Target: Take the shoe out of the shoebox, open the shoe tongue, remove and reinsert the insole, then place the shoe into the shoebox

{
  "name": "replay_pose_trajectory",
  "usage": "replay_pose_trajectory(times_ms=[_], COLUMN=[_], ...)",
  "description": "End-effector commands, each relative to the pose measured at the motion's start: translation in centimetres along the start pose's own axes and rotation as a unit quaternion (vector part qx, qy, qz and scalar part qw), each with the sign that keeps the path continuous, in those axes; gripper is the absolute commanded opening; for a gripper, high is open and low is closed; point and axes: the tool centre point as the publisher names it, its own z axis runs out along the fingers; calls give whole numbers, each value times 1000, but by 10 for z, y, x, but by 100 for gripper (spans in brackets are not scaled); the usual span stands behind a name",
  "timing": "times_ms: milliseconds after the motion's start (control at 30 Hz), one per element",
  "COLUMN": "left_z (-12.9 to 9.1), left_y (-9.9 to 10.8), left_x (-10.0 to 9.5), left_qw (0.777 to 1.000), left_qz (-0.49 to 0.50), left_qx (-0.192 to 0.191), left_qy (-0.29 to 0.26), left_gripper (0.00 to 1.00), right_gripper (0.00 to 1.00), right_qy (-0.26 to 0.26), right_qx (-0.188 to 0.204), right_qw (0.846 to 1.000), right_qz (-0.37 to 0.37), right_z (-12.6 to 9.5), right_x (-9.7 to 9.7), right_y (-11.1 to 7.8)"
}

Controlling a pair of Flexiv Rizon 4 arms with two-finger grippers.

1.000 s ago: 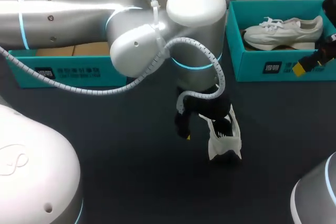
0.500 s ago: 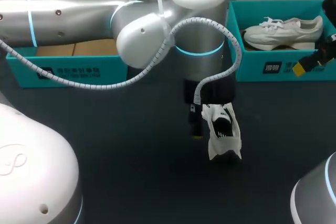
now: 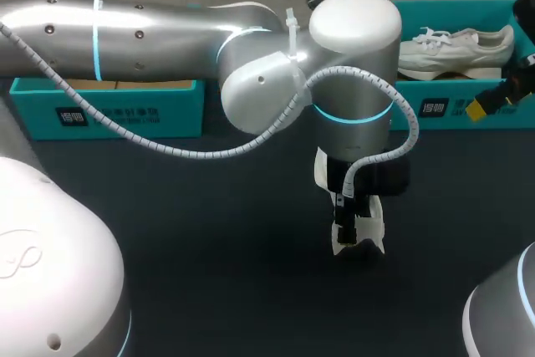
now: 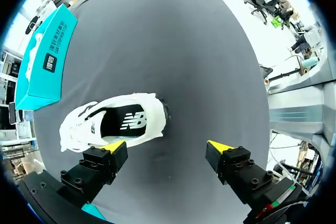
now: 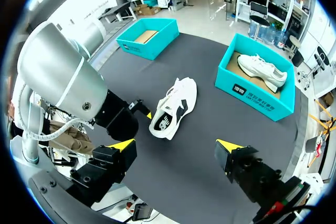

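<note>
A white shoe with a black insole (image 4: 113, 121) stands upright on the dark table, clear of both boxes. My left gripper (image 4: 168, 148) hangs just above it, open and holding nothing; the shoe's heel end lies ahead of one fingertip. In the head view my left wrist covers most of this shoe (image 3: 361, 238). My right gripper (image 5: 176, 148) is open and empty, high up and far from the shoe (image 5: 173, 106). In the head view it shows at the table's right edge (image 3: 491, 102), in front of the teal shoebox (image 3: 435, 110). A second white shoe (image 3: 456, 46) lies in that box.
Another teal box (image 3: 109, 110) with a bare cardboard floor stands at the back left, partly behind my left arm (image 3: 167, 35). In the right wrist view this box (image 5: 147, 38) and the box with the shoe (image 5: 257, 85) stand beyond the loose shoe.
My left arm has swung to the right, so its gripper now hangs over the shoe and hides more of it. The shoe and my right arm have stayed put.
</note>
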Motion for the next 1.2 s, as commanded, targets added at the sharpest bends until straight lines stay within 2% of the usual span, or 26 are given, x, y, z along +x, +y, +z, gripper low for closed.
replay_pose_trajectory(times_ms=[33,267,533,567,600,667,1000,1200], left_z=[19,43,60,60,60,62,68,64], left_y=[-23,-34,-31,-30,-29,-27,-22,-16], left_x=[-9,-12,-11,-11,-11,-13,-12,-7], left_qw=[1000,999,998,998,998,998,997,997], left_qz=[-3,-9,-14,-16,-18,-23,-36,-45], left_qx=[-11,-36,-52,-52,-51,-51,-48,-45], left_qy=[12,23,35,36,36,37,43,42], left_gripper=[100,100,100,95,75,2,0,0], right_gripper=[100,100,100,100,100,100,100,100], right_qy=[0,0,0,0,0,0,0,0], right_qx=[3,3,3,3,3,3,3,3], right_qw=[1000,1000,1000,1000,1000,1000,1000,1000], right_qz=[1,1,1,1,1,1,1,1], right_z=[1,1,1,1,1,1,1,1], right_x=[-1,-1,-1,-1,-1,-1,-1,-1], right_y=[3,3,3,3,3,3,3,3])
